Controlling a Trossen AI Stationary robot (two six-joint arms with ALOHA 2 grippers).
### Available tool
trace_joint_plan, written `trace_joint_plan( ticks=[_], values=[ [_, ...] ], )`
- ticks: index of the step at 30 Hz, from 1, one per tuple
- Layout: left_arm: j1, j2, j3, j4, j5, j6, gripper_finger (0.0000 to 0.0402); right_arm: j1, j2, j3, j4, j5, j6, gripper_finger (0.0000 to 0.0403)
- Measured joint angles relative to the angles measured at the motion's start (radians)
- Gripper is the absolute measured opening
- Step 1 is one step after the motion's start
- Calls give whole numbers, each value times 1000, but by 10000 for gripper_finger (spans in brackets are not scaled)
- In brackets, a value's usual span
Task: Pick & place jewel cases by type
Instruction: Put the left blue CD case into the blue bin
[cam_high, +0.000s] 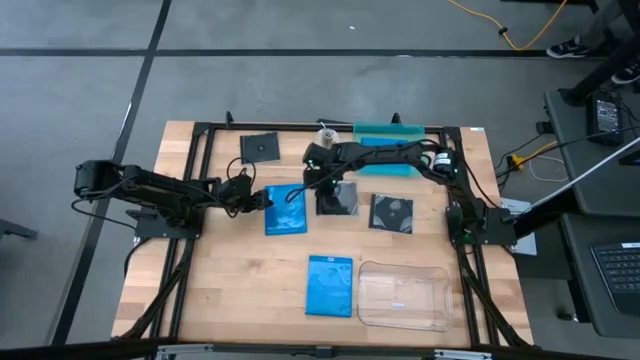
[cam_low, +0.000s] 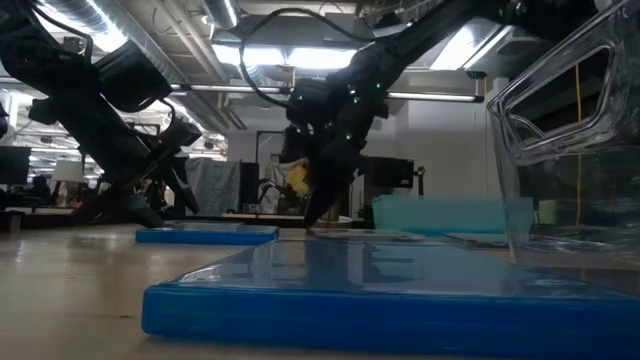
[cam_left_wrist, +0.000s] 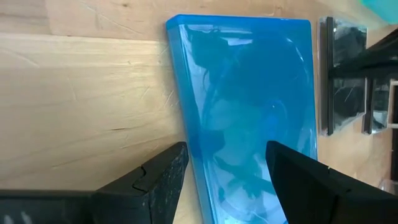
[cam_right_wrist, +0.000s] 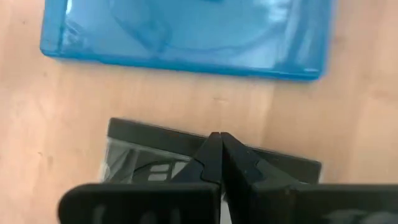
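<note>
A blue jewel case (cam_high: 286, 210) lies flat left of the table's middle. My left gripper (cam_left_wrist: 227, 146) stands open over the case's left long side, one finger on each side of it and above it. Just right of this case lies a dark jewel case (cam_high: 345, 198). My right gripper (cam_right_wrist: 217, 135) is shut and slants down, with its tips at this dark case's left edge strip (cam_right_wrist: 155, 134). Two more dark cases (cam_high: 392, 213) (cam_high: 260, 147) and a second blue case (cam_high: 330, 285) lie flat on the wood. My right gripper's shut fingertips (cam_low: 315, 222) come from above, slanting down, and end at the dark case's edge strip next to the blue case. The case lies flat on the table. I cannot tell whether the tips touch it.
A clear plastic tray (cam_high: 403, 295) stands at the near right, beside the second blue case. A teal tray (cam_high: 390, 150) stands at the far edge, right of the middle. Black frame rails (cam_high: 200, 130) run along the table's far and side edges. Bare wood shows at the near left.
</note>
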Motion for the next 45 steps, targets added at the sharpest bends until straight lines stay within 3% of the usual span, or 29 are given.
trace_joint_plan(
  ticks=[9,26,45],
  values=[
    [0,-4,-1,0,2,8,223,2,-39,68,24,-1,-9,7],
    [0,-5,-6,20,-1,0,223,26,100,71,26,-34,-13,7],
    [29,-2,-15,127,-6,20,224,26,130,71,109,-88,21,8]
  ],
)
